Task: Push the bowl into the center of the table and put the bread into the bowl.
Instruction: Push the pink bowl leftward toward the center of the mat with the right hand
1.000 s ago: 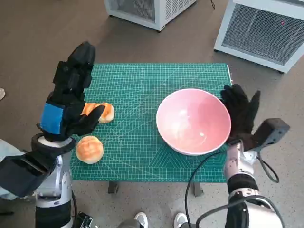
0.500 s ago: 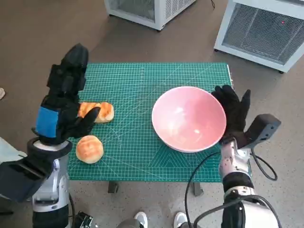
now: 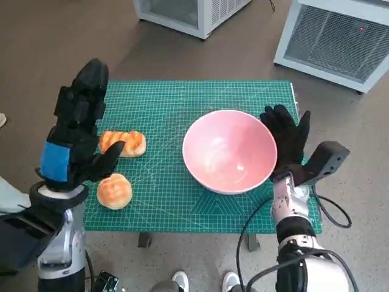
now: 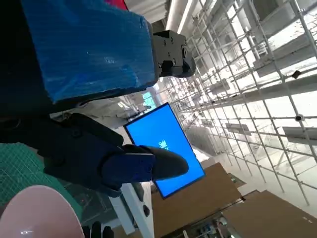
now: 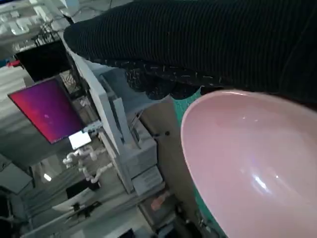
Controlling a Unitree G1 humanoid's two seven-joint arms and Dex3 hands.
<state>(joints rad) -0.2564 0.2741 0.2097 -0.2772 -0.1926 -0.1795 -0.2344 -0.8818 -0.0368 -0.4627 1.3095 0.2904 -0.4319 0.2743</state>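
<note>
Pressed flat against the outer wall of the pink bowl, the right robot hand has its gloved fingers spread and upright, holding nothing; its palm touches the bowl's side that faces away from the table's middle. From behind that robot hand, the right wrist view shows the glove as a dark band just above the bowl's rim, with the bowl's pale pink inside filling the space under it (a bright highlight sits on the glaze).

On the other side of the bowl, well apart from it, the left robot hand hangs over the table with its fingers extended and apart, thumb jutting toward the bowl, gripping nothing. Just beyond its thumb, on the bowl's side of it, lies a longer bread roll, partly hidden behind that robot hand. Below the same robot hand, nearer the robot's body, sits a round bread bun, close to the table's near edge and not touched by the fingers. Both breads rest on the green cutting mat that covers the table.

Beyond the right robot hand's fingertips, off the table, stands a white grilled cabinet on the floor; another white unit stands past the table's far edge.
</note>
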